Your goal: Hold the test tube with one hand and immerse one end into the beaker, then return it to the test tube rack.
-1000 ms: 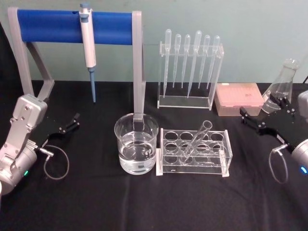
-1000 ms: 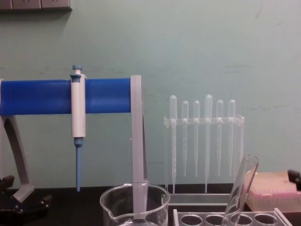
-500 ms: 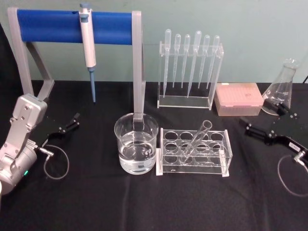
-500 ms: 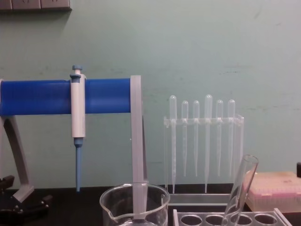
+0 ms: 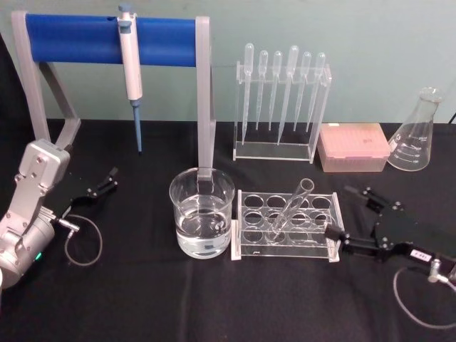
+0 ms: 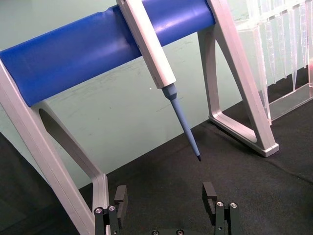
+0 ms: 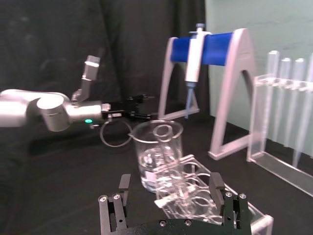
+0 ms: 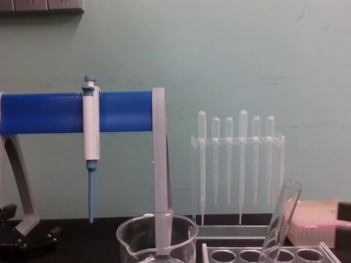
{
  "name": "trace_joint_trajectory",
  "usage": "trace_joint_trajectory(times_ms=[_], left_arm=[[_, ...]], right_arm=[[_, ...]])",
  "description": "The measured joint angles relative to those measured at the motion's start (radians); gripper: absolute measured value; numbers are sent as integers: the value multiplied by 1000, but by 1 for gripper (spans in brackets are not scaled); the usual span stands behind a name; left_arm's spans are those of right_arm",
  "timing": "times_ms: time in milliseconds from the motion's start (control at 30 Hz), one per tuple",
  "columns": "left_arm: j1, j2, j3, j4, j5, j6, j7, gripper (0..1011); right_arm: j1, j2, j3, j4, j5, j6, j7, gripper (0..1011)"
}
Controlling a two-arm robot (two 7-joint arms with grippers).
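The right gripper (image 5: pixel 340 211) sits low on the table, jaws spread wide, just at the right end of the test tube rack (image 5: pixel 246 251). The test tube (image 5: pixel 288 210) leans in a rack hole, with the beaker (image 5: pixel 178 214) just left of the rack. The left gripper (image 5: pixel 105 182) rests open, far left.

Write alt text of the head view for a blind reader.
The open right end effector is beside the right end of the rack, where the test tube leans. The beaker stands left of the rack; the left end effector rests far left.
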Motion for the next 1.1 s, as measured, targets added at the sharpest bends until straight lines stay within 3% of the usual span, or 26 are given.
trace_joint_trajectory(times_ms=[167, 600, 1100], left_arm=[[0, 0, 0, 0, 0, 0, 0, 1000], [0, 0, 0, 0, 0, 0, 0, 1000], [0, 0, 0, 0, 0, 0, 0, 1000]], right_arm=[[14, -14, -29, 7, -11, -12, 9, 1002], [79, -69, -83, 50, -101, -40, -38, 1002], [159, -117, -121, 96, -106, 4, -44, 1002]])
